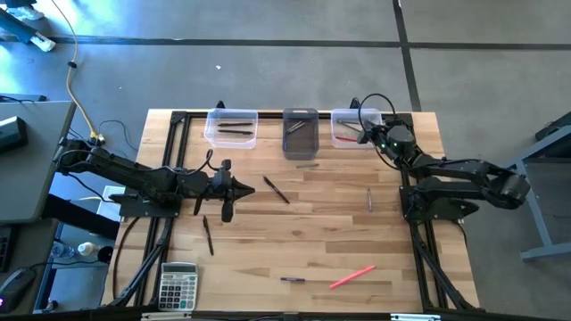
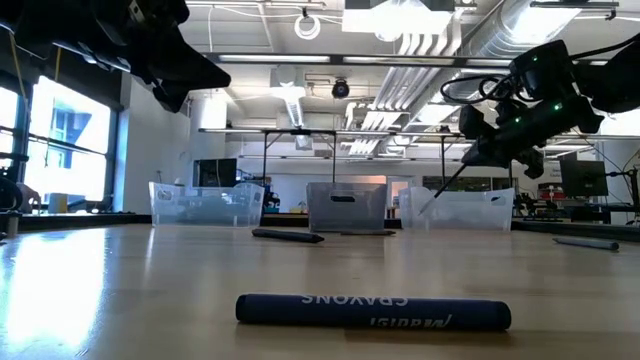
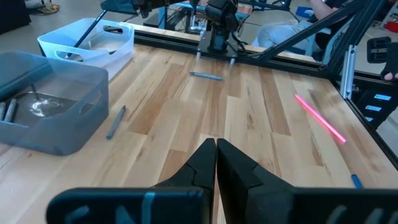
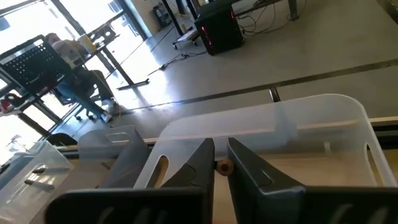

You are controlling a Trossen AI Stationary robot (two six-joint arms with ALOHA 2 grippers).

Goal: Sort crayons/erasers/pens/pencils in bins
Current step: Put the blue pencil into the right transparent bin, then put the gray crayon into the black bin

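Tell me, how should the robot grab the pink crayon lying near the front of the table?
The pink crayon lies flat and slanted on bare wood, with nothing touching it. Probably best to come straight down from above and pinch its middle, fingers set across its thin width, so it stays balanced. The left gripper is shut and would need to open first.

Probably a robotics lab: exposed ceiling ducts [image 2: 450,40], concrete floor [image 1: 268,71], a computer workstation [image 4: 31,62].

Right hand [image 4: 220,163] raised, pinching; left hand [image 3: 216,163] closed, raised.
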